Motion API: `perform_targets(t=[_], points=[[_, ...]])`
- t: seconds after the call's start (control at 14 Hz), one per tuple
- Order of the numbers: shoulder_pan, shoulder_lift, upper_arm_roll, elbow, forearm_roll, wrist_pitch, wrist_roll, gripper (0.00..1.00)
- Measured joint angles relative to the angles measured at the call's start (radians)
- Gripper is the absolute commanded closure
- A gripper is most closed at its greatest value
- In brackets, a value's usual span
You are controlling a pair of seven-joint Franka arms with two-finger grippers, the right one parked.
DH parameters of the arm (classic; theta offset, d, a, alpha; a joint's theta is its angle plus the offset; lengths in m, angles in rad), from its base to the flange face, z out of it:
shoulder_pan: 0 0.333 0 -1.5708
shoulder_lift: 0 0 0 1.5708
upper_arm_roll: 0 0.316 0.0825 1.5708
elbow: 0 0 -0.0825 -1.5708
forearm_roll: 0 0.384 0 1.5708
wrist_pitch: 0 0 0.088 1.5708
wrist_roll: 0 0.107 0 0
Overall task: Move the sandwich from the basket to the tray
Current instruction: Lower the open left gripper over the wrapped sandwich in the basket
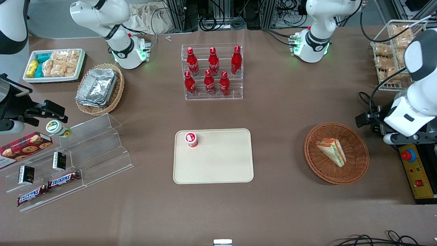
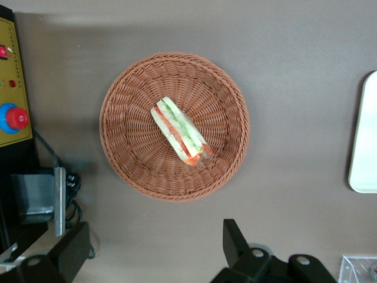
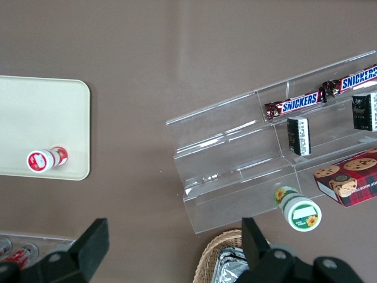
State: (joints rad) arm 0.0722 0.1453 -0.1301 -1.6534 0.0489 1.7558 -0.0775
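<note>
Right now I see the sandwich [image 2: 179,132], a wrapped white-bread wedge with orange and green filling, lying on its side in the middle of the brown wicker basket [image 2: 126,91]. Nothing touches it. My left gripper [image 2: 150,244] hangs above the table just outside the basket's rim, its fingers [image 2: 234,236] spread wide and holding nothing. From the basket, the cream tray [image 1: 218,164] lies well apart toward the parked arm's end of the table, flat and mostly bare, with one small red-and-white cup [image 1: 191,139] standing upright in a corner. A black and yellow control box [image 1: 418,171] sits just beside the basket toward the working arm's end. I judge this to be the approach step, before any grasp. The next move calls for centring the gripper over the wedge, turning to close across its narrow width, then lowering.
</note>
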Motion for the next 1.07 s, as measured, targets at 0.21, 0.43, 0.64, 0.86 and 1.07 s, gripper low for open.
perform_targets(t=[0.21,0.43,0.64,0.86,1.07], points=[[0.000,-0.039,0.001,-0.174,-0.004,0.184,-0.008,0.00],[0.009,-0.043,0.002,-0.278,-0.008,0.285,-0.042,0.00],[0.016,0.002,0.002,-0.319,-0.010,0.345,-0.107,0.00],[0.016,0.076,0.002,-0.327,-0.011,0.423,-0.214,0.00],[0.015,0.134,0.000,-0.327,-0.011,0.483,-0.304,0.00]])
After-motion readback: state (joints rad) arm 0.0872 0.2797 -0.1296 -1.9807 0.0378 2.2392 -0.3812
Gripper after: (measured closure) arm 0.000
